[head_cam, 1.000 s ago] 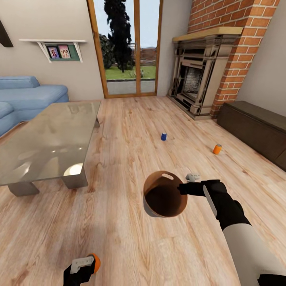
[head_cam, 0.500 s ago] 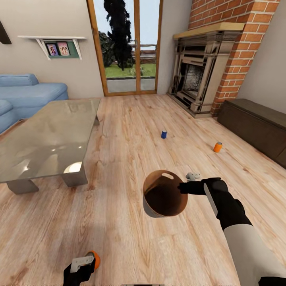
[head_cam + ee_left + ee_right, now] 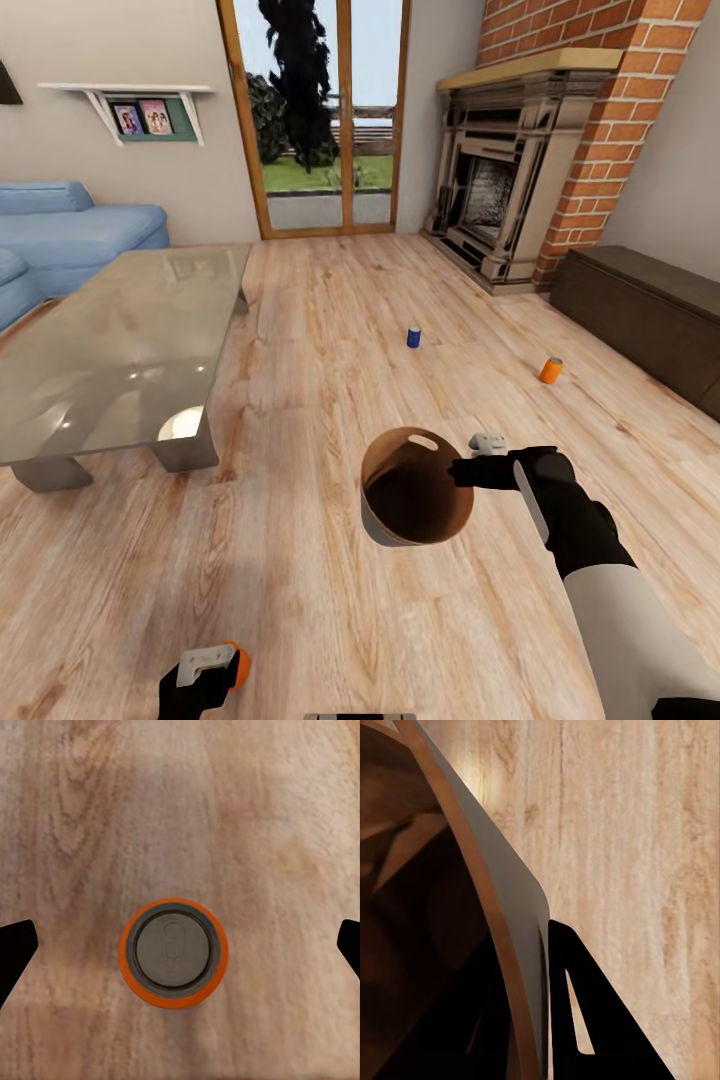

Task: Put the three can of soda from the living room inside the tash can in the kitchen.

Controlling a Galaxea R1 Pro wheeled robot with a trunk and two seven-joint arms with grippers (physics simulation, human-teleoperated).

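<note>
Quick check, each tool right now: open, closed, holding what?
Left tool: open, fingers wide apart either side of the orange can, not gripping.
Right tool: closed on the trash can rim.

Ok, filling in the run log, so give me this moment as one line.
room: living room | right gripper: shut on trash pail rim | left gripper: open over orange can | blue can, second orange can: on floor

Left end effector (image 3: pixel 180 945) spread, right end effector (image 3: pixel 462 472) clamped.

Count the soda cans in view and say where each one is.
3. A blue can stands mid-floor; an orange can stands near the dark bench; another orange can stands on the floor under the open left gripper.
</note>
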